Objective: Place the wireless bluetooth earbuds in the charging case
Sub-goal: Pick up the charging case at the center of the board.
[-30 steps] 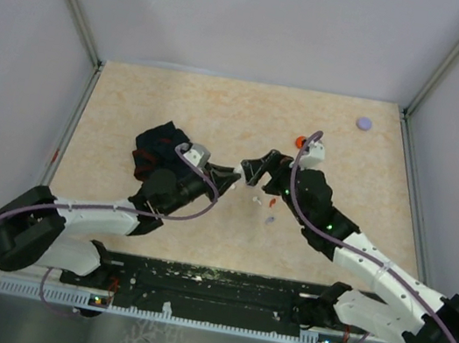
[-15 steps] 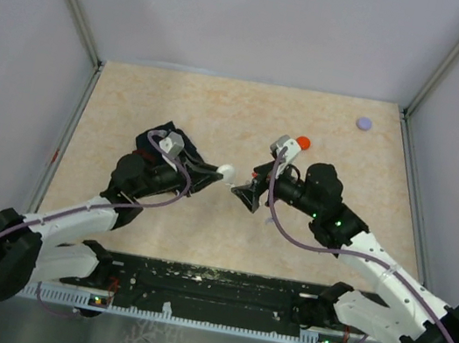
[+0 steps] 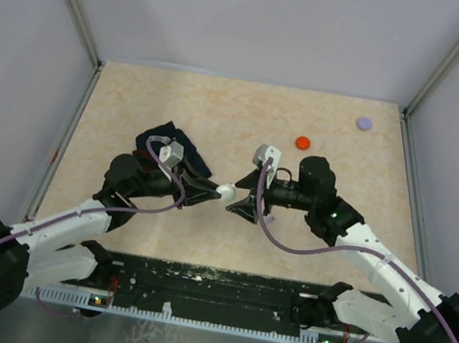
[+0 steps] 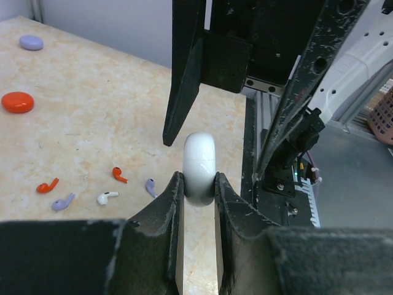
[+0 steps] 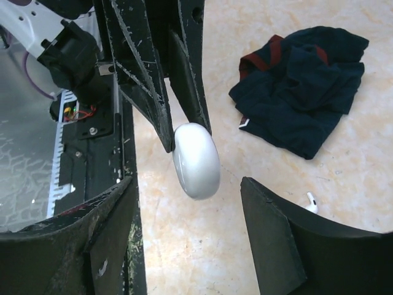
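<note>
My left gripper (image 4: 198,184) is shut on a white round charging case (image 4: 199,165) and holds it closed, above the table. The case also shows in the top view (image 3: 226,192) and the right wrist view (image 5: 196,161). My right gripper (image 5: 189,206) is open, its jaws wide apart on either side of the case without touching it; in the top view it (image 3: 239,206) faces the left gripper. Several earbuds lie on the table: two red (image 4: 46,185), (image 4: 119,175), two lavender (image 4: 62,201), (image 4: 150,187), and a white one (image 4: 107,197), (image 5: 312,201).
A dark cloth (image 3: 163,146) lies behind the left arm and also shows in the right wrist view (image 5: 301,86). A red disc (image 3: 303,143) and a lavender disc (image 3: 363,122) lie at the back right. The black front rail (image 3: 210,284) runs along the near edge.
The left gripper has carried the white case nearer. The right gripper has swung left and turned to face it, uncovering the red disc.
</note>
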